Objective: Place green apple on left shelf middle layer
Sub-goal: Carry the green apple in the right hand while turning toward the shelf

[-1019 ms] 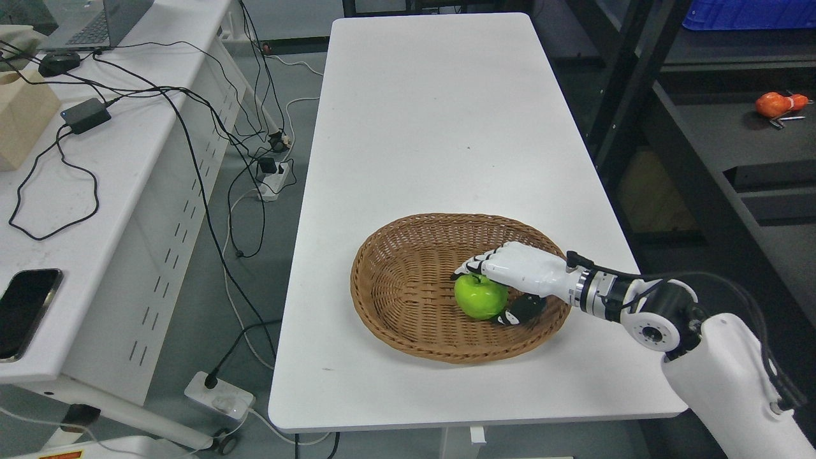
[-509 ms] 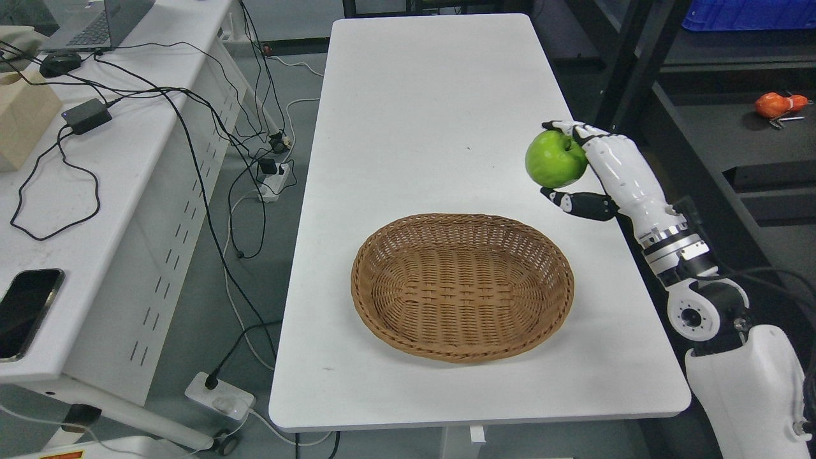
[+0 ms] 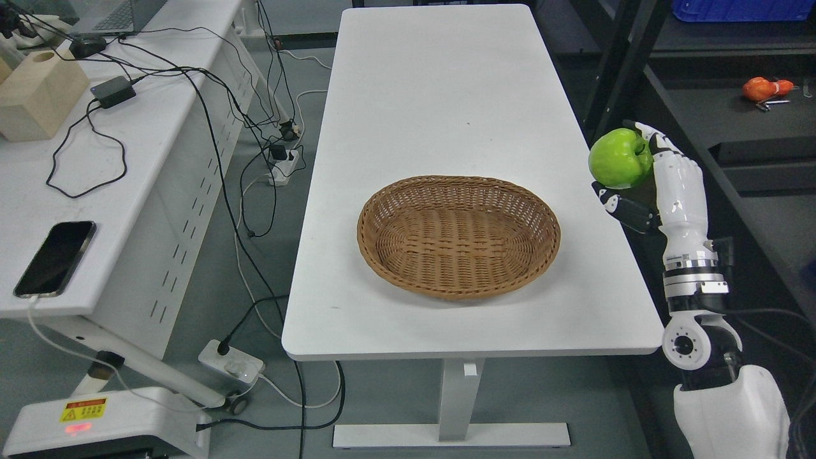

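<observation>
1. Head view: right hand (image 3: 644, 185), raised upright just beyond the tabletop's right edge, fingers clasped around the green apple (image 3: 619, 158).
2. Green apple held in the air beside that edge, clear of the white table (image 3: 446, 95).
3. Wicker basket (image 3: 458, 236) on the tabletop near its front edge.
4. Dark shelf (image 3: 733, 121) to the right, bearing an orange object (image 3: 762, 88).

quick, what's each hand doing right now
Right hand: fingers closed around the round green apple, held up past the right edge of the white table.
Left hand: not in view.

One green apple (image 3: 619, 157), one wicker basket (image 3: 458, 236), two white tables (image 3: 459, 95) (image 3: 38, 210), one phone (image 3: 55, 258).
</observation>
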{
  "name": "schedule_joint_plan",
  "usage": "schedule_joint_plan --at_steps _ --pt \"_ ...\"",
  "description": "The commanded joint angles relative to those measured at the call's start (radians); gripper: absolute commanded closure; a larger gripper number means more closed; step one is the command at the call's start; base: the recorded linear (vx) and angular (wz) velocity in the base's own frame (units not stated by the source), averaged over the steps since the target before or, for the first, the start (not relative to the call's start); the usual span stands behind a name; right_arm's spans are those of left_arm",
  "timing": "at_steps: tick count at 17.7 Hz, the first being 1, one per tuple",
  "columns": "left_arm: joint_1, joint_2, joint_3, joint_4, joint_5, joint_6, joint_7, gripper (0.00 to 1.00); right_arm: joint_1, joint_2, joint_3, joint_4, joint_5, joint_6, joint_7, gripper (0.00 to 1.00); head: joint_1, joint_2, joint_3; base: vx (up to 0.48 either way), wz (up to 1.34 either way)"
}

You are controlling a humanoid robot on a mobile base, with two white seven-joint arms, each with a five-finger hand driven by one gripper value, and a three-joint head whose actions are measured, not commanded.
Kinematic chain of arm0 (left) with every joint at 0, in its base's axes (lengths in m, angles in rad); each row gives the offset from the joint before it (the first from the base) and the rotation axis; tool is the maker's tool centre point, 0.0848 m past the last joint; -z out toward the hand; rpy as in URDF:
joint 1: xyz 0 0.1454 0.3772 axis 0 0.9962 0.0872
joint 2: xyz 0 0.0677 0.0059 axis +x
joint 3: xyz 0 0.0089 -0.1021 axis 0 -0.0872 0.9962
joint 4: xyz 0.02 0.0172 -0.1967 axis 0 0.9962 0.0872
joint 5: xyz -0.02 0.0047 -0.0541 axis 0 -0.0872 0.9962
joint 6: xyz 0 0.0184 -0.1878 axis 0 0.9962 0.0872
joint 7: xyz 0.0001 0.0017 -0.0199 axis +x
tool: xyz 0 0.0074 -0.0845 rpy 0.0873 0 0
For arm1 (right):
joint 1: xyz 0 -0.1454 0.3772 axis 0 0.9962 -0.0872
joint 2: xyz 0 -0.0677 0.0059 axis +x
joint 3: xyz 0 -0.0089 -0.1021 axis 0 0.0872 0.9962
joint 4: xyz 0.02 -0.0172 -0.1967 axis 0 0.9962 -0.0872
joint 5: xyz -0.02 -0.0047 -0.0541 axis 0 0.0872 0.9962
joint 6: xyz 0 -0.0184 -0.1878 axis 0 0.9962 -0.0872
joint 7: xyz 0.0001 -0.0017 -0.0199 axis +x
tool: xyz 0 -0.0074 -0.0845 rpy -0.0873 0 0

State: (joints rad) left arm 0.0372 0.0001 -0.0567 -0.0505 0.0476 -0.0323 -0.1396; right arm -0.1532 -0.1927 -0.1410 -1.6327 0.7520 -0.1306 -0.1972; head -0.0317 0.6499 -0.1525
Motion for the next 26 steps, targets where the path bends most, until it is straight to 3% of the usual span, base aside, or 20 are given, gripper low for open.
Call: schedule_joint_plan --at_steps 1,18,26 --pt "0.000 0.017 0.000 0.000 0.000 0.008 0.002 0.00 0.032 0.144 0.001 -0.019 0.001 0.006 -0.005 1.00 0.0000 0.000 0.000 -0.436 0.19" --pt "0.000 0.017 0.000 0.000 0.000 0.006 0.000 0.00 0.070 0.147 0.001 -0.019 0.001 0.000 -0.024 1.00 0.0000 0.000 0.000 -0.516 0.01" --pt "0.000 0.017 0.000 0.000 0.000 0.006 0.000 0.00 0.063 0.151 0.012 -0.019 0.001 0.002 -0.025 1.00 0.0000 0.000 0.000 -0.227 -0.57"
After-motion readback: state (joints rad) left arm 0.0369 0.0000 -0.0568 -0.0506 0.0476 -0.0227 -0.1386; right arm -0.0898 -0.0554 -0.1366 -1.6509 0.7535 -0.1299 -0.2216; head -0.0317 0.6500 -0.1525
